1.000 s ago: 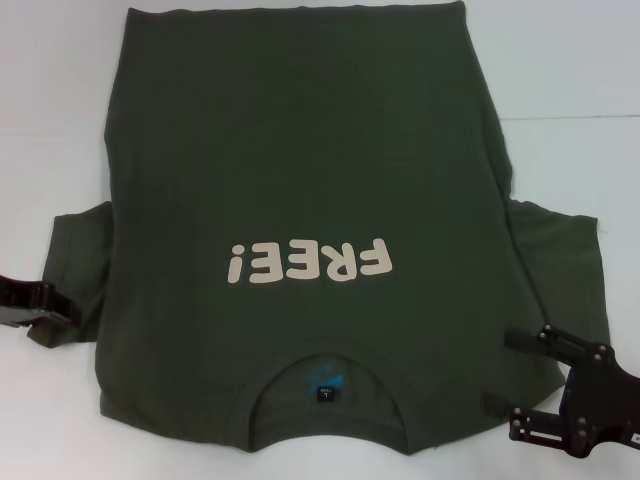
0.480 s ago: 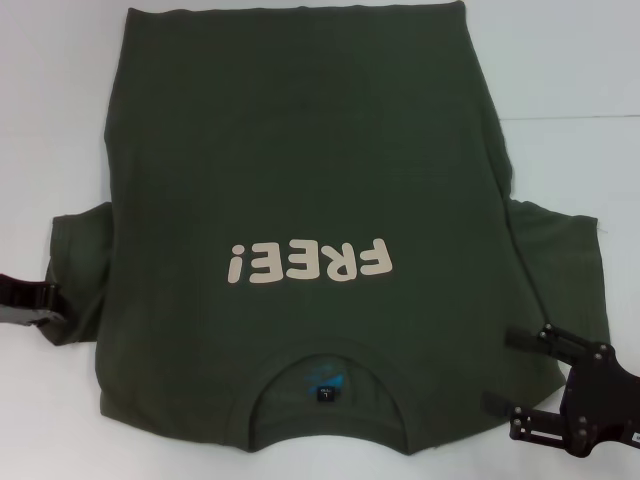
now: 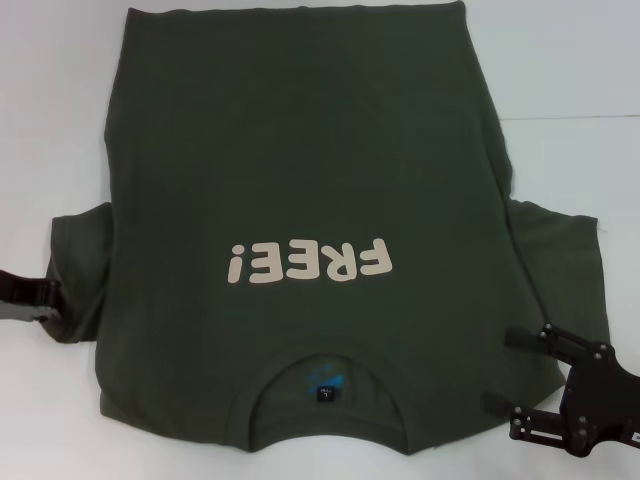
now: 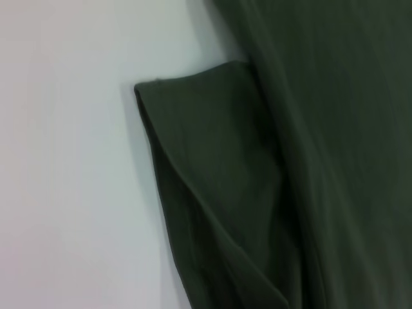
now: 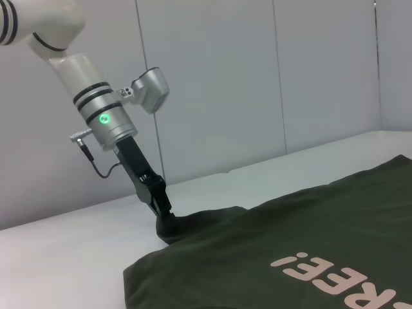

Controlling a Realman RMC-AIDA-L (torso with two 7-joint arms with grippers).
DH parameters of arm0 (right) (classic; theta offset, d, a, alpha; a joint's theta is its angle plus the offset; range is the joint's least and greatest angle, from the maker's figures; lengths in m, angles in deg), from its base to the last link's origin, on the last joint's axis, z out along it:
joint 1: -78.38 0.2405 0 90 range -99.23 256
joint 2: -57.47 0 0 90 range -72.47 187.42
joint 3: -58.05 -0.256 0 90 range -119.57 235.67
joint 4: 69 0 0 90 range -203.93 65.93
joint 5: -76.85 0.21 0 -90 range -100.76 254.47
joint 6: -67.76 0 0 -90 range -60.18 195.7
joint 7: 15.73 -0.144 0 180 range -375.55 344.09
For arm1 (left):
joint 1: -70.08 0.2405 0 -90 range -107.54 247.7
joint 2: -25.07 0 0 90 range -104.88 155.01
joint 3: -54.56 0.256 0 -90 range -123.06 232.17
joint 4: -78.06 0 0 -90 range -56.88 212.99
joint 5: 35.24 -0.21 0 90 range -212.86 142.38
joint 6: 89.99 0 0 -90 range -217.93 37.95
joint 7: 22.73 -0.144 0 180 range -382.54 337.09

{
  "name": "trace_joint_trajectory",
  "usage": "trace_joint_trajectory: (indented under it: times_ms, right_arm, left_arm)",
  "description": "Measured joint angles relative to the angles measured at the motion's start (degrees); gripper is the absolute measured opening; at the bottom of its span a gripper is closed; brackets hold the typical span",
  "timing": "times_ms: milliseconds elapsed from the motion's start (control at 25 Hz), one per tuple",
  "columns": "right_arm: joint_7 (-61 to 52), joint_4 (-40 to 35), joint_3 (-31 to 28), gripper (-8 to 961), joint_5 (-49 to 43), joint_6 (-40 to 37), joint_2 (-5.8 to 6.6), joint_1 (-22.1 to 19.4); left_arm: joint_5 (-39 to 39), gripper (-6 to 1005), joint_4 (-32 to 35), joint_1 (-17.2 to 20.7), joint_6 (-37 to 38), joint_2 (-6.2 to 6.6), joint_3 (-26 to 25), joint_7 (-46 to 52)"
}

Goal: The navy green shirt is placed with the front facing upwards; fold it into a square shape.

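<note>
The navy green shirt (image 3: 300, 170) lies flat on the white table, front up, with its cream "FREE!" lettering (image 3: 305, 263) and its collar (image 3: 325, 385) toward me. At the left sleeve (image 3: 80, 270), my left gripper (image 3: 48, 300) is shut on the sleeve's outer edge. The right wrist view shows that gripper (image 5: 163, 215) with cloth bunched at its tip. The left wrist view holds the sleeve, table and part of the shirt's body. My right gripper (image 3: 505, 372) is open at the shirt's near right corner, its fingers reaching over the shoulder edge by the right sleeve (image 3: 565, 270).
The white table (image 3: 560, 60) runs bare around the shirt on both sides. A pale panelled wall (image 5: 257, 77) stands behind the left arm (image 5: 96, 109) in the right wrist view.
My left gripper has closed and risen slightly, and the sleeve's outer corner has stayed about where it was. The right gripper and the shirt's body have stayed put.
</note>
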Motion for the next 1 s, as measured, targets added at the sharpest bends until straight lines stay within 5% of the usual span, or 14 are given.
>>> trace_joint_trajectory:
  times_ms: [240,680,1000]
  right_arm:
    - [0.0,0.0,0.0,883,0.0,-0.01,0.0,-0.01]
    - [0.0,0.0,0.0,885,0.0,-0.26,0.0,0.07]
    - [0.0,0.0,0.0,883,0.02,-0.31,0.0,0.17]
  left_arm:
    - [1.84,0,0.85,0.53,0.88,0.88,-1.8,-0.46]
    - [1.78,0,3.41,1.36,3.43,4.01,-12.36,-3.19]
    - [1.96,1,6.82,0.82,3.72,5.48,-13.82,-3.07]
